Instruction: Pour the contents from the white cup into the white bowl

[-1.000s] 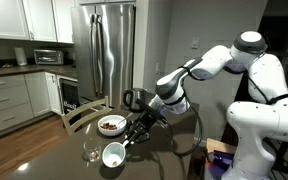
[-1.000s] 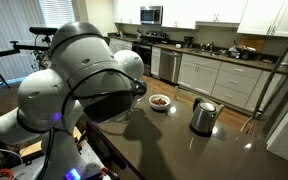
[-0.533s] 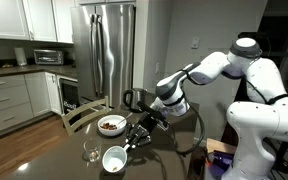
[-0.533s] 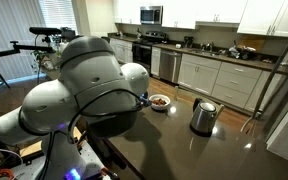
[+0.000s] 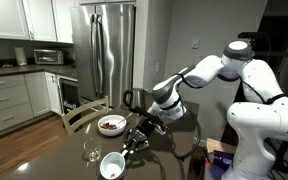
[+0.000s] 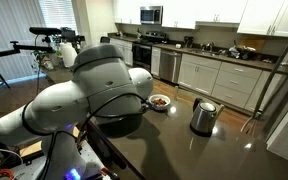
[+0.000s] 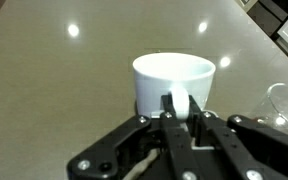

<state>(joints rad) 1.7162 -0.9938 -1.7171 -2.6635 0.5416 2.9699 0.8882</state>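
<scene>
- In the wrist view the gripper has its jaws clamped on the handle of the white cup, above the table.
- An exterior view shows the cup tilted, mouth toward the camera, near a clear glass.
- The white bowl sits farther back, apart from the cup.
- In an exterior view the arm hides the cup; in both exterior views a steel kettle shows.

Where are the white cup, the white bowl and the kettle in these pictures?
white cup (image 7: 174, 75): wrist view, its outer wall.
white bowl (image 5: 111, 131): an exterior view, its front wall.
kettle (image 6: 203, 118): an exterior view, its steel body.
</scene>
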